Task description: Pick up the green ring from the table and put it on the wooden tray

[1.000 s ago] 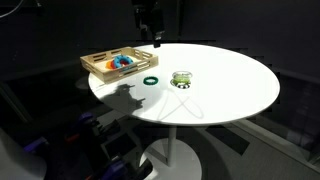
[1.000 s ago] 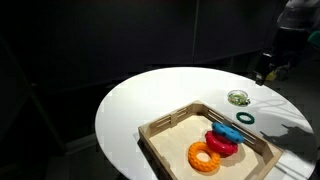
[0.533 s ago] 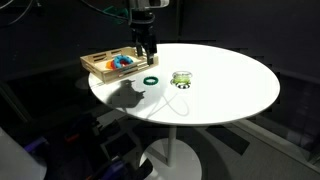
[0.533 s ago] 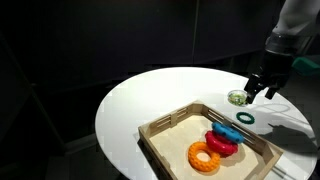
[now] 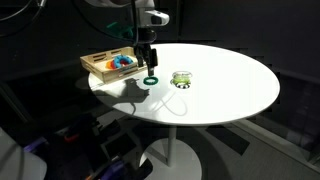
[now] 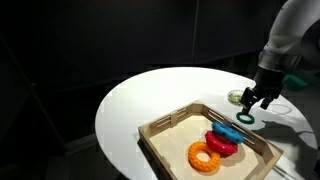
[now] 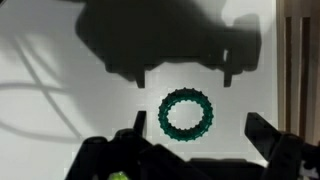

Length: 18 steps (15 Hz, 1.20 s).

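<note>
The green ring [image 7: 187, 114] lies flat on the white table [image 5: 230, 85], seen whole in the wrist view. It also shows in both exterior views [image 5: 150, 81] [image 6: 246, 118], close to the wooden tray [image 5: 98, 70] [image 6: 165, 130]. My gripper [image 7: 196, 135] is open and hangs a little above the ring, a finger on either side of it. In both exterior views the gripper [image 5: 150, 68] [image 6: 257, 101] stands just over the ring, not touching it.
The tray holds a blue ring [image 6: 226, 133], a red ring [image 6: 222, 146] and an orange ring [image 6: 205, 158]. A yellowish-green shiny round object [image 5: 182, 78] [image 6: 238, 97] sits on the table beside the green ring. The table edge is near the tray.
My gripper has come down from high behind the tray to just above the green ring. The ring and tray have not moved.
</note>
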Each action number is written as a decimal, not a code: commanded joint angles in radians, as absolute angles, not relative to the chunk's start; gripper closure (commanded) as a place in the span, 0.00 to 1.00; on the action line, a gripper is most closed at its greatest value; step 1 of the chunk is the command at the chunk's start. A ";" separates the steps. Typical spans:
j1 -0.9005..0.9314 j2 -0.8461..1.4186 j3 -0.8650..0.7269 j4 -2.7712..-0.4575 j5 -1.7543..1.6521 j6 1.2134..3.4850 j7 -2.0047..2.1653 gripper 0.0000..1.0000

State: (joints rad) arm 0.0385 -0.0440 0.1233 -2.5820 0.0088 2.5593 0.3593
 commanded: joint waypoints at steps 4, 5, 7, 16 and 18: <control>0.053 0.035 0.105 -2.565 -0.130 2.646 0.424 0.00; 0.056 0.045 0.101 -2.563 -0.144 2.654 0.435 0.00; 0.061 0.065 0.093 -2.558 -0.170 2.672 0.455 0.00; 0.109 0.125 0.043 -2.526 -0.234 2.697 0.520 0.12; 0.118 0.132 0.034 -2.520 -0.245 2.696 0.533 0.34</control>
State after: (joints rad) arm 0.0962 0.1132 0.0592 -2.5415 -0.2056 2.6895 0.4862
